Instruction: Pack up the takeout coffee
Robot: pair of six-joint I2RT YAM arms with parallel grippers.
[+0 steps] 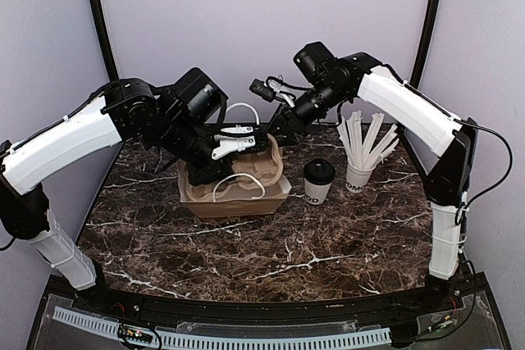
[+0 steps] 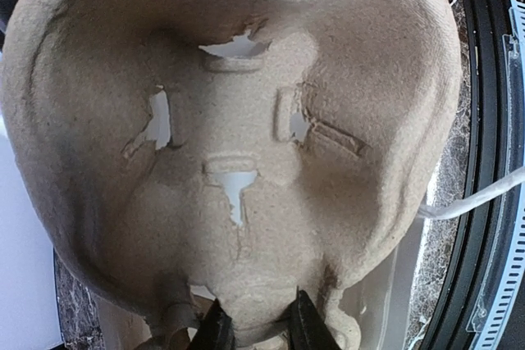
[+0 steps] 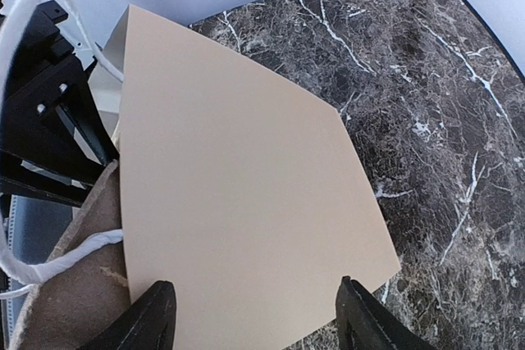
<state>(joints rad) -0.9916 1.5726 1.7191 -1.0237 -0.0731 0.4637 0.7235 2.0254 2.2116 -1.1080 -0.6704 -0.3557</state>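
Coffee (image 1: 318,179) overhead only, tray (image 2: 369,79) fills left wrist

Dark marble tabletop (image 1: 246,252) carries three things — a tan bag (image 1: 238,206) at left, coffee (image 1: 318,184) mid-right, straw cup (image 1: 358,176) just beside it.

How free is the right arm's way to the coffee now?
Probably free, yes: the right gripper is open by the bag, and the coffee stands alone on bare table between bag and straw cup.
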